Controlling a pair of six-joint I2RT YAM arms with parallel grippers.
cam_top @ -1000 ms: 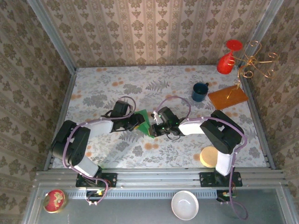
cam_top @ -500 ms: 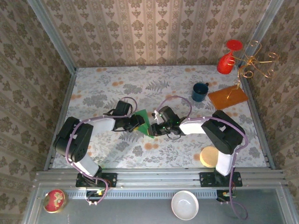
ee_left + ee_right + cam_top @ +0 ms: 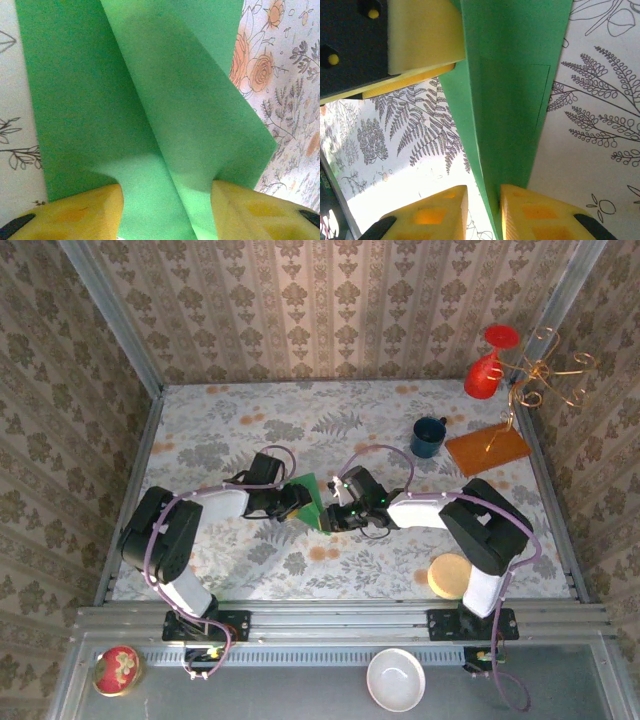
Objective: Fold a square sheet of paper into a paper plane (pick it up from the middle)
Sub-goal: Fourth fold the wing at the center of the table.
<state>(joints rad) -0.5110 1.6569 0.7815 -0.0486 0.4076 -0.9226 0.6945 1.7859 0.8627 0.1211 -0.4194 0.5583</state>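
At the left, the left arm [image 3: 210,506] reaches across the flowered desk [image 3: 220,430] toward the middle. The left jaws stand apart: in the left wrist view their two yellow fingers [image 3: 75,215] sit wide of each other, and a raised flap of paper runs down between them.

The sheet of paper [image 3: 313,500] lies at the middle of the desk, between the two arms. It is bright green, plain and already folded. From the left wrist we see one layer lying flat and a lighter flap rising from a sharp slanting crease, ending in a corner at the right. From the right wrist it is a long narrow band with a straight folded edge.

That edge runs into the slim gap between the yellow fingers [image 3: 540,215] of the right jaws; we cannot tell whether they pinch it. The right arm [image 3: 420,510] comes in from the right.

Farther right, well apart from the paper, stand a blue mug [image 3: 428,436] and an orange-brown board [image 3: 487,450].
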